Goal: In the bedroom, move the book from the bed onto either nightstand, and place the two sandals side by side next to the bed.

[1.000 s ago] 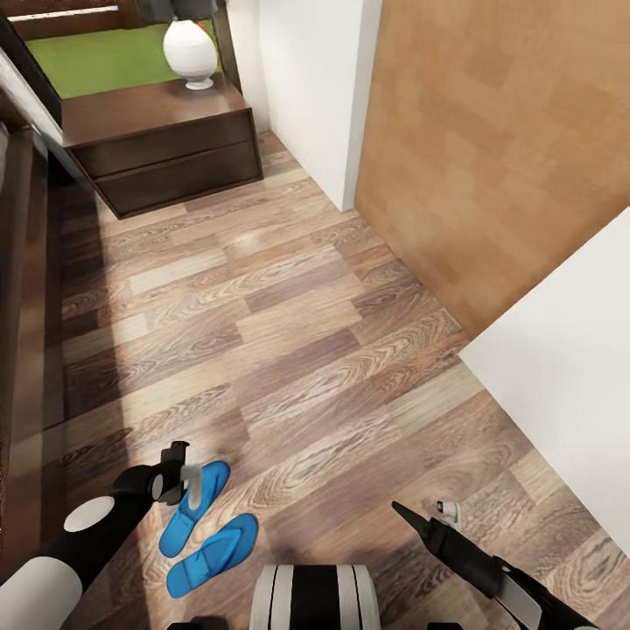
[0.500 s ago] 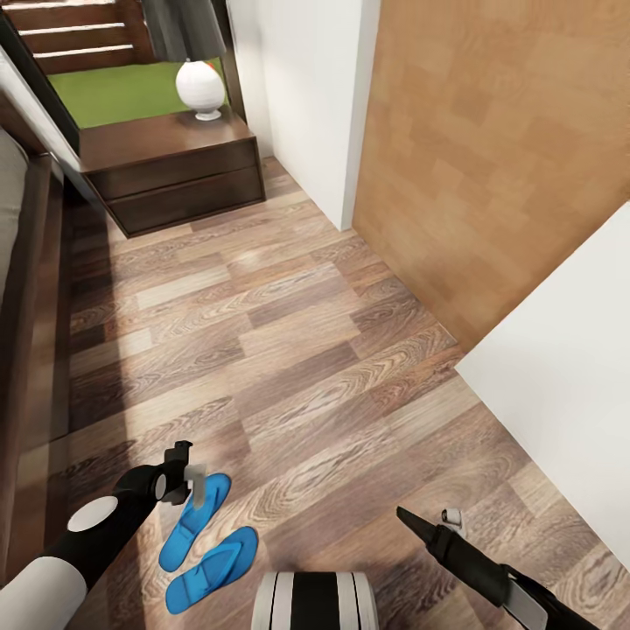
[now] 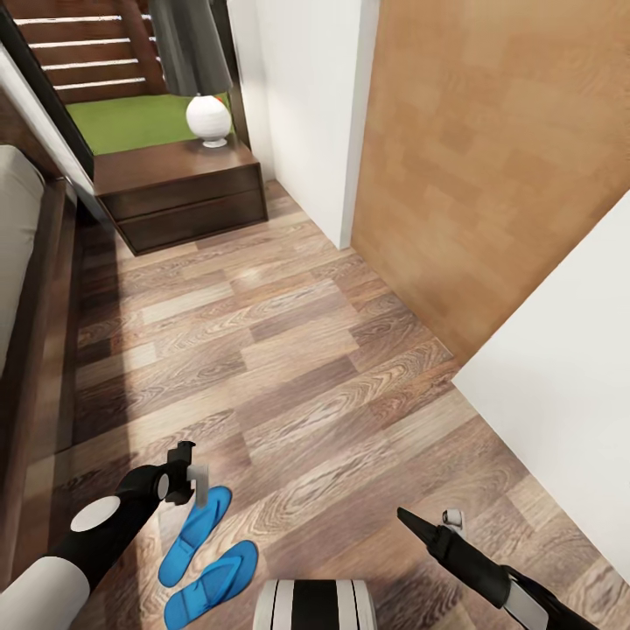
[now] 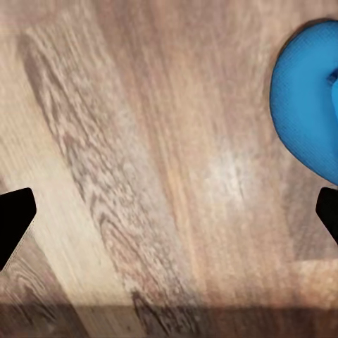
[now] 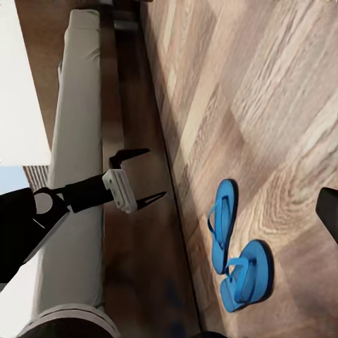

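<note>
I've got the left end effector wide open above the sandals beside the bed; book next.

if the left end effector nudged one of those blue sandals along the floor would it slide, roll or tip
Probably slide: each of the blue sandals lies flat on its sole on the smooth plank floor, with no round side to roll on. Tipping seems unlikely, being so low and thin. The thin straps may flex or snag a finger.
</note>
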